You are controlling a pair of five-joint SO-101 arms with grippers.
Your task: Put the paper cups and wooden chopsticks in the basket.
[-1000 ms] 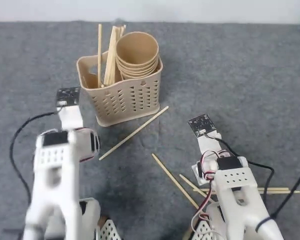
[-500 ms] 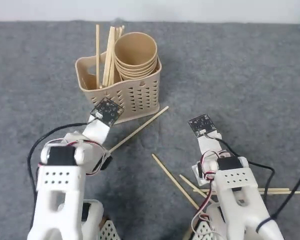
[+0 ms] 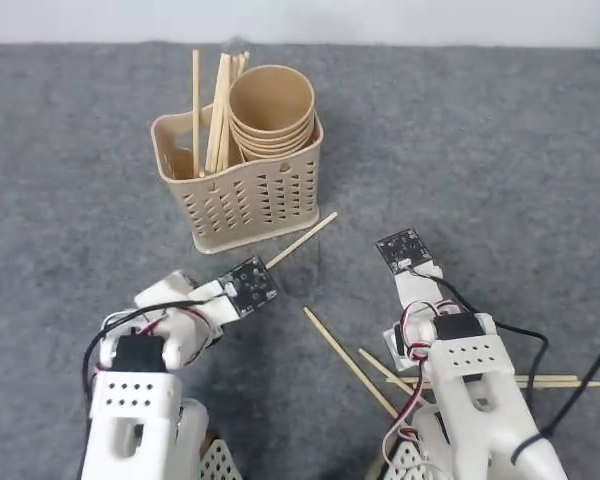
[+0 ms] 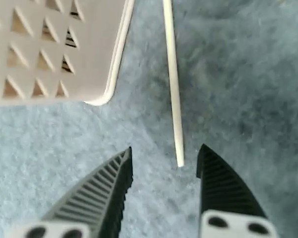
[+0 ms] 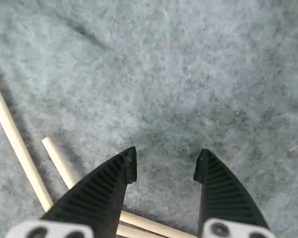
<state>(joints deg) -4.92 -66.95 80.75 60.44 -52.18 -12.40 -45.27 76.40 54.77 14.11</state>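
The beige perforated basket (image 3: 245,195) holds a stack of paper cups (image 3: 272,105) and several upright wooden chopsticks (image 3: 216,100). One loose chopstick (image 3: 305,238) lies slanted on the carpet just in front of the basket. My left gripper (image 4: 164,156) is open over this chopstick's (image 4: 173,84) near end, which lies between the fingertips, beside the basket's corner (image 4: 64,49). My right gripper (image 5: 166,158) is open over bare carpet, with loose chopsticks (image 5: 15,144) close by.
More chopsticks lie on the grey carpet by the right arm (image 3: 460,380): a long one (image 3: 345,360), a shorter one (image 3: 380,370), and a pair (image 3: 550,381) behind the arm. The left arm (image 3: 140,400) stands at the near left.
My left arm swung from the basket's left side to the right and nearer, ending over the loose chopstick's near end. The basket shifted slightly left. The right arm stayed still.
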